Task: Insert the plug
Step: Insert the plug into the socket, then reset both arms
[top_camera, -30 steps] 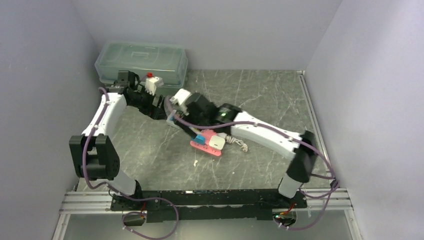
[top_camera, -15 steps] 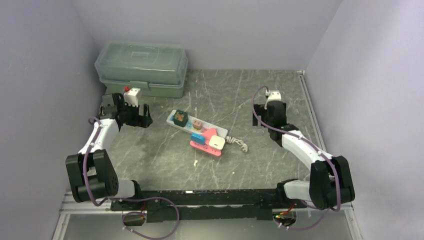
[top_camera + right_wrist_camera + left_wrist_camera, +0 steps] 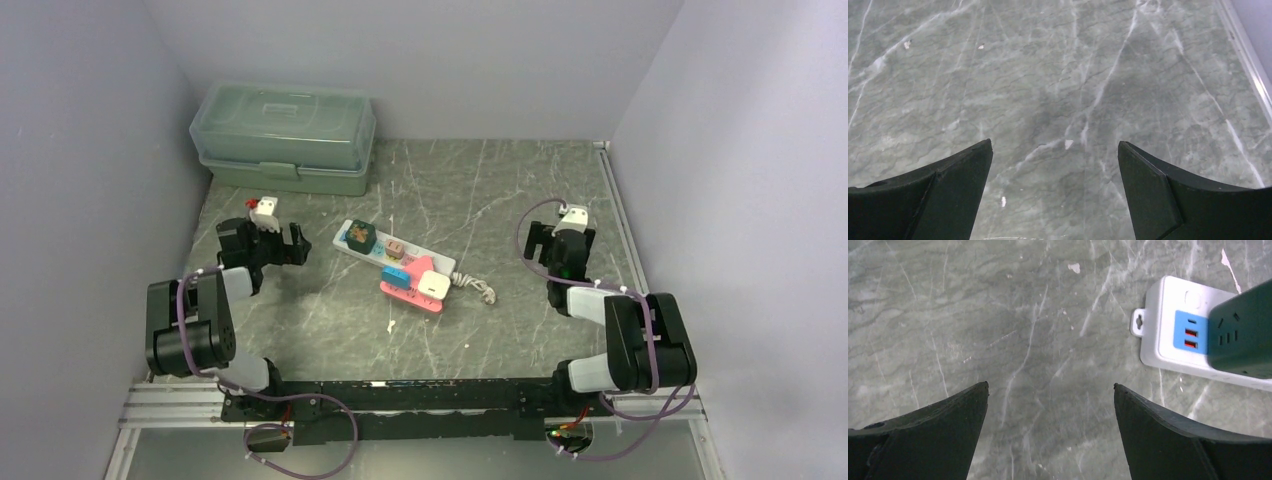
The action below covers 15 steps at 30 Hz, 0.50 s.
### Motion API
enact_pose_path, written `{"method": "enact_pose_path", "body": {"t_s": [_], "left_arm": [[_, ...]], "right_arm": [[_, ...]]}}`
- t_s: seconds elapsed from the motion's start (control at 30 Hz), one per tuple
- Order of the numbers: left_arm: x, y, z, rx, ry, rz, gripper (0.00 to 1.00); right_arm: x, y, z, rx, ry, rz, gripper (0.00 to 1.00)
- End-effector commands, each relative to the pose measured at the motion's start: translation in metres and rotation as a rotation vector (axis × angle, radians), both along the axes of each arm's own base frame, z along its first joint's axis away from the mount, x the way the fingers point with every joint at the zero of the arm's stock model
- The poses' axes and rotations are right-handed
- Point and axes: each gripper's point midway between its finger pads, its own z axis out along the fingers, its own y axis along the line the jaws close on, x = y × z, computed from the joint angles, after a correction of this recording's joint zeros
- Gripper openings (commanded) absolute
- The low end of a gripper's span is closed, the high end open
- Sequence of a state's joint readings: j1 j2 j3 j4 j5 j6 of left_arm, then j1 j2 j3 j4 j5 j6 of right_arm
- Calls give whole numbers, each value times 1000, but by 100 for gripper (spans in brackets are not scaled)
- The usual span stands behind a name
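A white power strip lies slantwise at mid-table. A dark green cube plug stands on its far-left end, with a brownish plug beside it. A blue plug, a pink piece and a white plug sit at the strip's near-right end, by a coiled cord. My left gripper is open and empty, left of the strip. In the left wrist view the strip's end and the green cube lie beyond the open left gripper. My right gripper is open over bare table.
A translucent green lidded box stands at the back left corner. A small white scrap lies in front of the strip. A metal rail runs along the table's right edge. Walls close in on three sides.
Both arms have pulled away from the strip's far-left end and folded back to their own sides. The green cube plug, earlier hidden under them, now shows on the strip.
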<state>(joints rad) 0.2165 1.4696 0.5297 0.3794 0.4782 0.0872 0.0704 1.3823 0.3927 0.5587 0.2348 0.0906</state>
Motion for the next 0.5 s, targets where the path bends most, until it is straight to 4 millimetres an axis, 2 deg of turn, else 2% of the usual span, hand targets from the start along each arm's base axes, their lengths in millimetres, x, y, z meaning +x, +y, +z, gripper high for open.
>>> {"method": "enact_pose_path", "body": {"t_s": [0.0,0.1,0.17,0.2,0.23,0.27,0.33,0.37,0.4,0.47], "left_arm": [[30,1,27,-9,-206,1,100],[28,5,16,7,-243,26,100],[23,5,16,12,-267,34,100],[22,5,15,15,-252,38,100],[21,6,11,18,-243,53,100],[18,8,4,25,-241,72,100],[20,7,8,-2,-296,88,100],[21,5,1,23,-231,67,100],[28,7,4,62,-252,89,100],[26,4,0,66,-234,88,100]], "right_arm": [[19,-10,39,20,-227,-34,100],[20,-12,35,20,-233,-38,100],[19,-12,37,22,-268,-37,100],[13,-12,34,23,-280,-37,100],[8,-12,42,27,-358,-37,100],[5,-9,41,29,-375,-29,100],[12,-14,36,24,-318,-41,100],[15,-15,35,24,-318,-45,100],[13,-16,32,22,-291,-47,100],[14,-16,33,23,-309,-48,100]]}}
